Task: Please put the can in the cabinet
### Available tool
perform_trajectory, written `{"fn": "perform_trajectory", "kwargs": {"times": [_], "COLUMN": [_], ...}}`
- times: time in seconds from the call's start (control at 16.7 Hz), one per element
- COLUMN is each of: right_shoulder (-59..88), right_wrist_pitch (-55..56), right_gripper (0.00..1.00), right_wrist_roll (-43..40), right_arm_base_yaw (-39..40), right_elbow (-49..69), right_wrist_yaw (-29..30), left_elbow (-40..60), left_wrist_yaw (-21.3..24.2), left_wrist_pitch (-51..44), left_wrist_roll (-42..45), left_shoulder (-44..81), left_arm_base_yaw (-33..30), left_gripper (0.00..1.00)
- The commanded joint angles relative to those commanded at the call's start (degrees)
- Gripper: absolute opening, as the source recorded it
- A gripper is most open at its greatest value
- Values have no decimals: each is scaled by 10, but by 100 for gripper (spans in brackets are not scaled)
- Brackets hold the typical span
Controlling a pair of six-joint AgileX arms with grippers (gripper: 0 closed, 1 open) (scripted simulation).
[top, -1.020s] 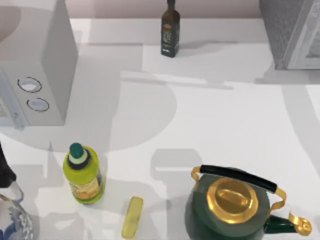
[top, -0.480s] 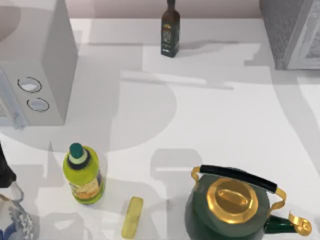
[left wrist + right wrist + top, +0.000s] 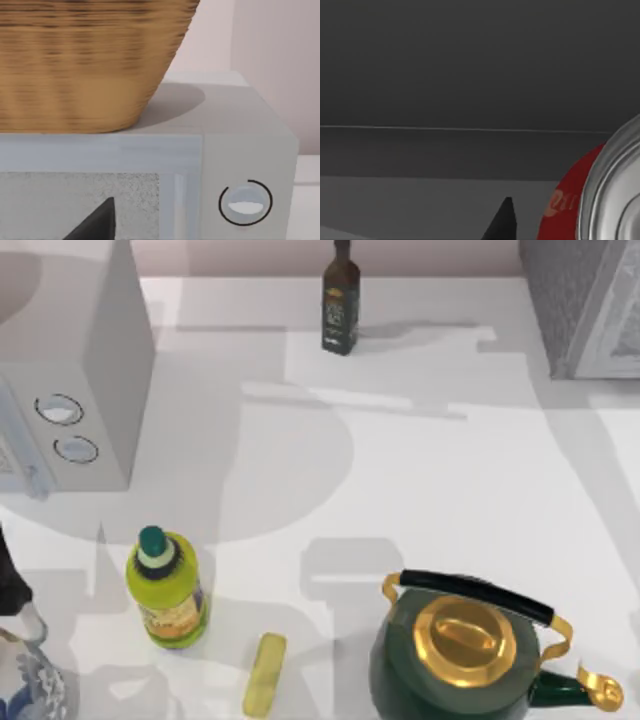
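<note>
Grey-speckled cabinet (image 3: pixel 585 305) sits at the desk's (image 3: pixel 450 480) far right corner. White box with two dials (image 3: pixel 75 370) at far left; in the left wrist view a woven basket (image 3: pixel 90 60) rests on top of it. Green kettle (image 3: pixel 465 655) near right, yellow-green bottle (image 3: pixel 168 590) near left, dark bottle (image 3: pixel 341 302) at the back. Can (image 3: pixel 612 195), red with silver top, lies close to the right pincer in a dim grey space. Pincer states: cannot tell.
</note>
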Motion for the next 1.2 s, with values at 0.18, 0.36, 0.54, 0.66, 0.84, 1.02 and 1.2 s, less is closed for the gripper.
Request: {"fn": "perform_trajectory", "kwargs": {"times": [0.18,0.36,0.54,0.66,0.84,1.02,1.2], "right_shoulder": [107,208,284,317,340,340,340], "right_wrist_pitch": [-36,-65,-84,-92,-98,-98,-98], "right_gripper": [0,0,0,0,0,0,15], "right_wrist_roll": [3,7,7,4,1,1,1], "right_arm_base_yaw": [-10,-24,-37,-43,-45,-45,-45], "right_elbow": [126,283,406,457,488,488,488], "right_wrist_yaw": [-8,-15,-21,-26,-30,-30,-30], "left_elbow": [0,0,0,0,0,0,0], "left_wrist_yaw": [0,0,0,0,0,0,0], "left_wrist_pitch": [0,0,0,0,0,0,0], "left_wrist_roll": [0,0,0,0,0,0,0], "left_shoulder": [0,0,0,0,0,0,0], "left_arm_base_yaw": [0,0,0,0,0,0,0], "left_gripper": [100,100,100,100,100,100,100]}}
